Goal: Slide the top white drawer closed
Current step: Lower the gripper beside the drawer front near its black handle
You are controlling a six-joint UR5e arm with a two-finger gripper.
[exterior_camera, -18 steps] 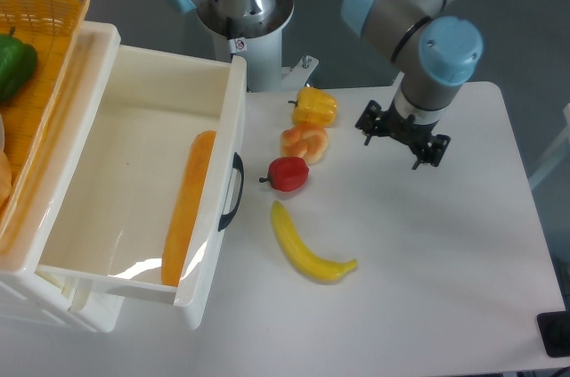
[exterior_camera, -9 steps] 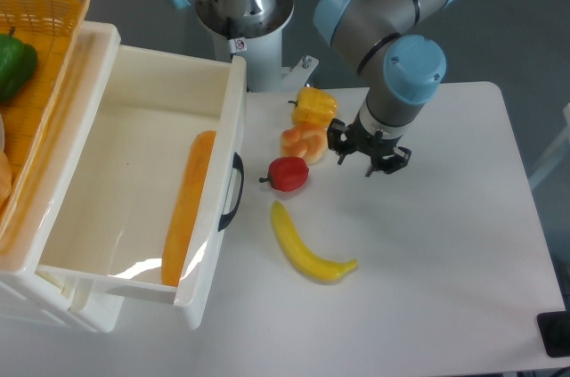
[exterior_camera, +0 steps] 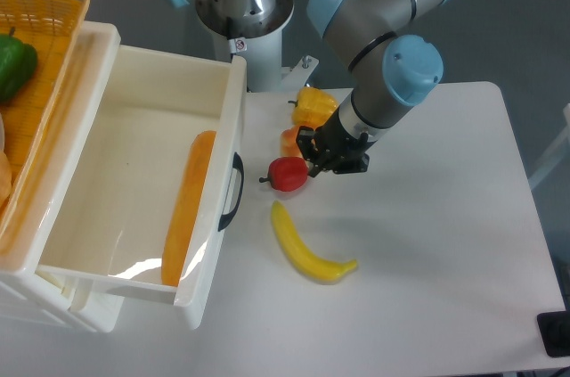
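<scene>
Top drawer pulled open, arm low over the fruit.
The top white drawer (exterior_camera: 134, 172) fills the frame's left, a carrot (exterior_camera: 187, 208) inside; the hand (exterior_camera: 331, 152) hovers mid-frame beside the red pepper, its grip unclear.

The gripper (exterior_camera: 331, 161) sits under its own wrist, so how its jaws stand cannot be told, and it covers most of the orange fruit (exterior_camera: 290, 139) behind the red pepper (exterior_camera: 288, 174). The orange woven basket (exterior_camera: 40, 47) and the green pepper (exterior_camera: 15, 65) run off the left edge. The top white drawer (exterior_camera: 142, 181) hides the lower part of the cabinet beneath it.
</scene>
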